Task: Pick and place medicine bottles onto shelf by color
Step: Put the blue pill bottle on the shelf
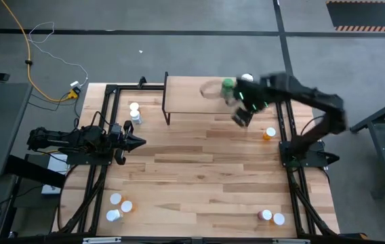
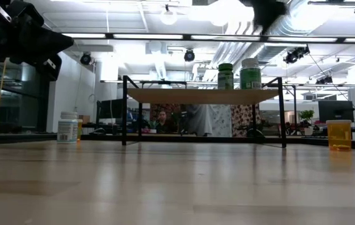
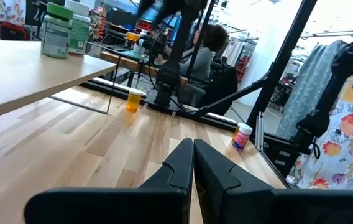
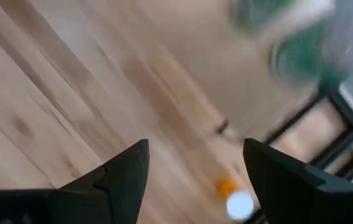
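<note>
The shelf (image 1: 192, 102) stands at the table's far middle. Two green medicine bottles stand upright on its right end: one with a green cap (image 1: 228, 85) (image 2: 225, 76) and one with a white cap (image 1: 247, 78) (image 2: 250, 74). My right gripper (image 1: 240, 118) (image 4: 195, 168) hangs open with nothing between its fingers, above the table just near of the shelf's right end. An orange bottle (image 1: 268, 133) (image 4: 233, 198) stands on the table beside it. At the table's left side, my left gripper (image 1: 137, 141) (image 3: 193, 155) is level and shut, holding nothing.
A white bottle and an orange one stand left of the shelf. More bottles stand at the near left (image 1: 118, 207) and near right (image 1: 272, 217), one of them pinkish (image 3: 242, 135). The middle of the tabletop (image 1: 199, 169) shows bare wood. People sit beyond the table (image 2: 162, 119).
</note>
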